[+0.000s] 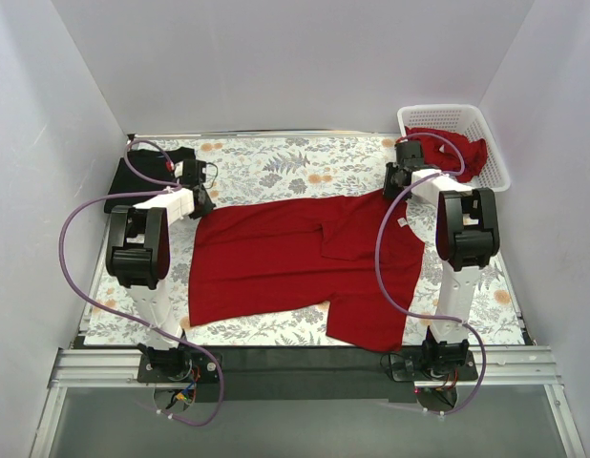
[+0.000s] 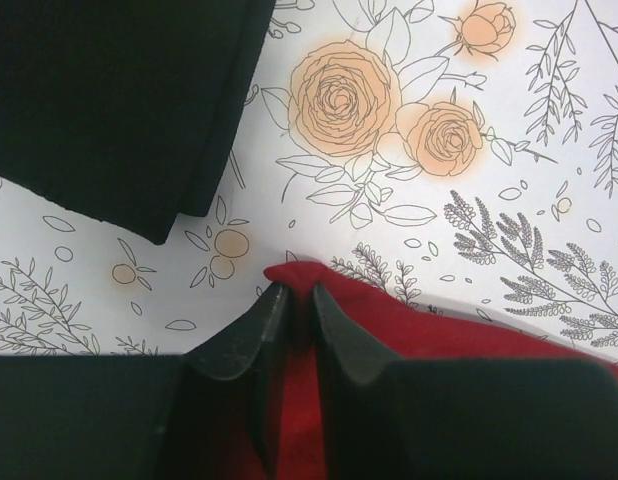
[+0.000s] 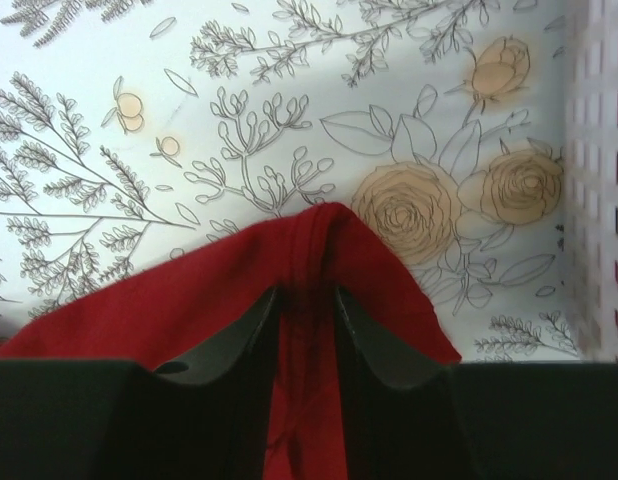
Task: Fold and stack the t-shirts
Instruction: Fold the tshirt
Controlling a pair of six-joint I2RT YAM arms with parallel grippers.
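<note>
A red t-shirt lies spread across the flowered table cover, partly folded, one flap hanging toward the near right. My left gripper is shut on its far left corner, the red cloth bunched between the fingers. My right gripper is shut on its far right corner, a seamed fold pinched between the fingers. A folded black t-shirt lies at the far left, also in the left wrist view. Another red t-shirt sits in the basket.
A white lattice basket stands at the far right corner; its wall shows in the right wrist view. White walls close in the table on three sides. A black strip runs along the near edge by the arm bases.
</note>
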